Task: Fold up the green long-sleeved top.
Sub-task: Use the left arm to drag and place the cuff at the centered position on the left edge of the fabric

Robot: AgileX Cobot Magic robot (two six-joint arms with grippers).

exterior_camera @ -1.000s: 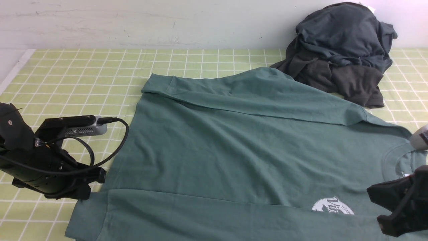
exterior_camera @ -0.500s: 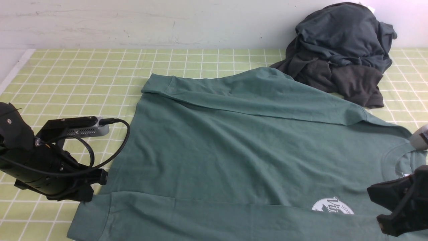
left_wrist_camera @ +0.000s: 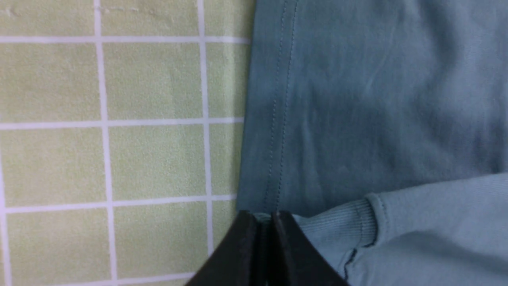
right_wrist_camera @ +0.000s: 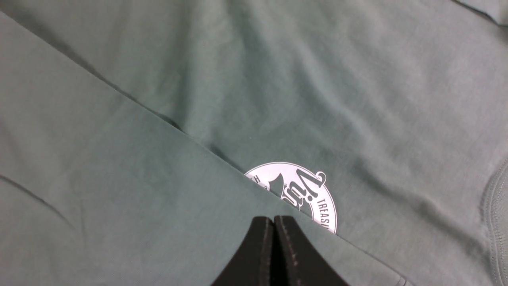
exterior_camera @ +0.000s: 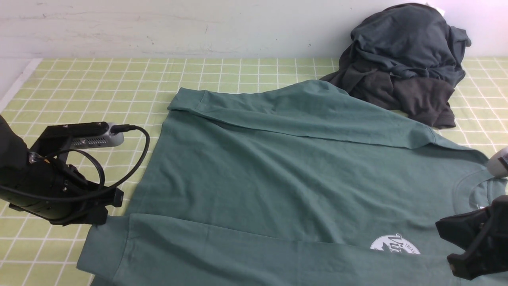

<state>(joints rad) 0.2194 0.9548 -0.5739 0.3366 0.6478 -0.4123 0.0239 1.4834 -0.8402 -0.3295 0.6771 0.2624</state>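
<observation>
The green long-sleeved top point(exterior_camera: 285, 174) lies spread on the checked mat, hem to the left and neck point(exterior_camera: 462, 190) to the right. Both sleeves are folded over the body, one along the far edge and one along the near edge. My left gripper point(exterior_camera: 109, 209) is shut on the ribbed cuff point(left_wrist_camera: 341, 226) of the near sleeve, beside the hem; a sliver of green cloth shows between its tips point(left_wrist_camera: 262, 216). My right gripper point(exterior_camera: 446, 246) is shut with nothing in it. It hovers over the near sleeve, just short of the white round logo point(right_wrist_camera: 301, 194).
A heap of dark slate-grey and charcoal garments point(exterior_camera: 405, 59) sits at the back right, touching the top's far shoulder. A pale wall runs behind the mat. The mat's left border point(exterior_camera: 16, 85) is near my left arm.
My left gripper has risen and drawn back a little with the cuff, and the near sleeve's left end has shifted with it. The right arm has not moved.
</observation>
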